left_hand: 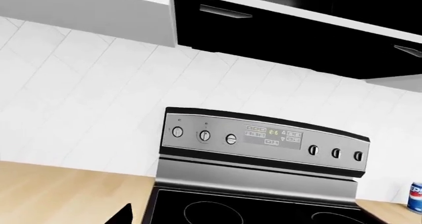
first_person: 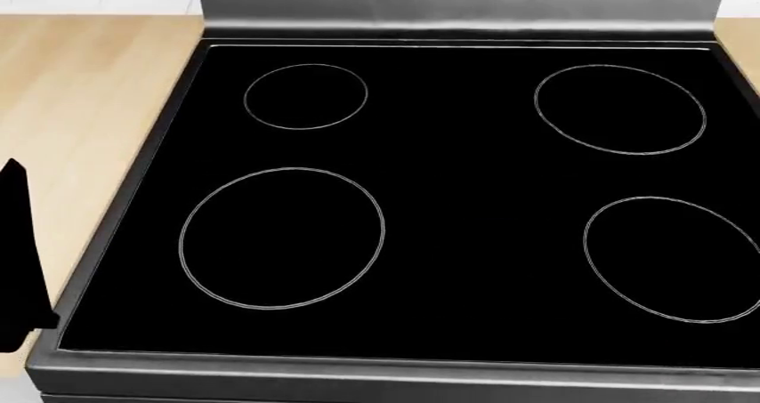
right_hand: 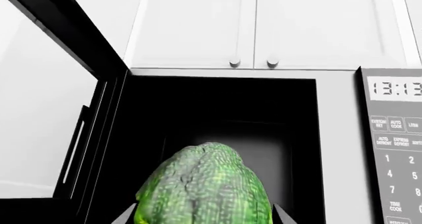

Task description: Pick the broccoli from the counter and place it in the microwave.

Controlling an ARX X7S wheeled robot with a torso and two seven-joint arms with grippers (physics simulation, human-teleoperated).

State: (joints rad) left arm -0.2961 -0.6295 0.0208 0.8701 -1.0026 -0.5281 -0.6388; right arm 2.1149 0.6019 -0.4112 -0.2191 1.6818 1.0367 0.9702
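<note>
In the right wrist view the broccoli [right_hand: 204, 184] fills the lower middle, a bumpy green crown held between my right gripper's [right_hand: 204, 215] two grey fingertips [right_hand: 126, 215]. It is just in front of the open microwave [right_hand: 218, 110], whose dark cavity lies straight behind it. The microwave door [right_hand: 59, 85] is swung wide open to one side. Of my left gripper only one black fingertip [left_hand: 122, 216] shows, over the beige counter [left_hand: 59, 189] beside the stove. In the head view it is a black shape [first_person: 14, 261] at the left edge.
The black glass stovetop [first_person: 451, 198] with ring outlines fills the head view, with counter [first_person: 71, 92] to its left. The stove's control panel [left_hand: 264, 137] faces the left wrist camera. A Pepsi can [left_hand: 415, 197] stands on the counter to the right of the stove. The microwave keypad [right_hand: 396, 150] is beside the cavity, with white cabinets [right_hand: 264, 26] above.
</note>
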